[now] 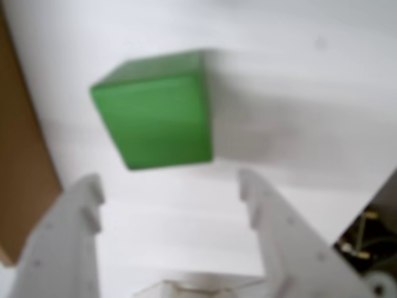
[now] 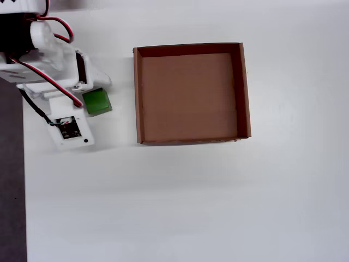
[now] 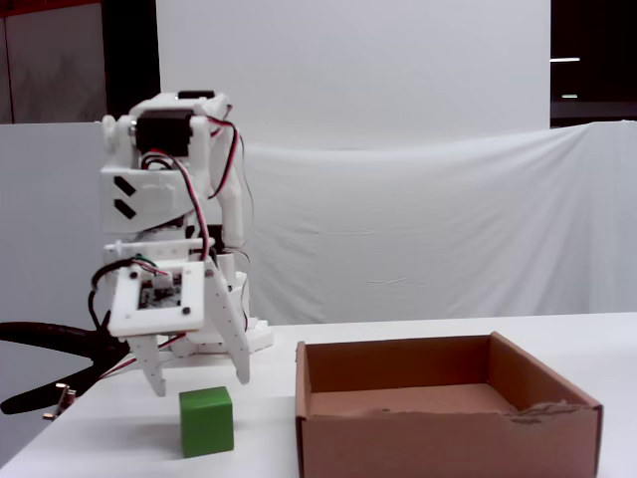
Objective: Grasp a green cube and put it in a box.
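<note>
The gripper (image 3: 199,383) is hanging above the green cube (image 3: 207,421) with its two white fingers spread apart and nothing between them; in the fixed view the fingertips are sitting just over the cube's top face, one to each side, without touching it. The green cube is resting on the white table (image 3: 129,448), upright on one face, just beside the box (image 3: 448,418) on the left in that view and outside it. In the wrist view the gripper (image 1: 170,186) is entering from the bottom edge, its fingers (image 1: 68,242) framing a wide gap, and the green cube (image 1: 155,112) is lying beyond the fingertips, slightly left of the gap's centre and somewhat blurred. A brown edge of the box (image 1: 18,161) is showing along the left border of the wrist view. In the overhead view the arm (image 2: 49,60) is covering the upper left corner, and the green cube (image 2: 98,102) is showing partly beneath the arm's white housing, left of the box (image 2: 137,93) and apart from its wall. The box is standing open side up on the table (image 2: 218,207), with a bare cardboard floor and low walls. Red and black wires (image 3: 199,199) are running along the arm's upper section in the fixed view.
</note>
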Motion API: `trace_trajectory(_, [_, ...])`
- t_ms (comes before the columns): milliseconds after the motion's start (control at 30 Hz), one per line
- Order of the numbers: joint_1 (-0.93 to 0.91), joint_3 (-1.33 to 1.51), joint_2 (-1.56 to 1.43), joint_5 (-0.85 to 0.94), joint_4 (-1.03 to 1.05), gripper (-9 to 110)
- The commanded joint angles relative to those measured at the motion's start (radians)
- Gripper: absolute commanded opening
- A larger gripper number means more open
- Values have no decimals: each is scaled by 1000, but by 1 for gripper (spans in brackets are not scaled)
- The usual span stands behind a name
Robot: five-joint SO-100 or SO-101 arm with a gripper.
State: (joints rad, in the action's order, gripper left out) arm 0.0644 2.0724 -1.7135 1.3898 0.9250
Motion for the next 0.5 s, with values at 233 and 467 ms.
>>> trace_trajectory(233, [34, -110, 32, 57, -18, 30])
trace_trajectory(467, [25, -123, 71, 67, -80, 30])
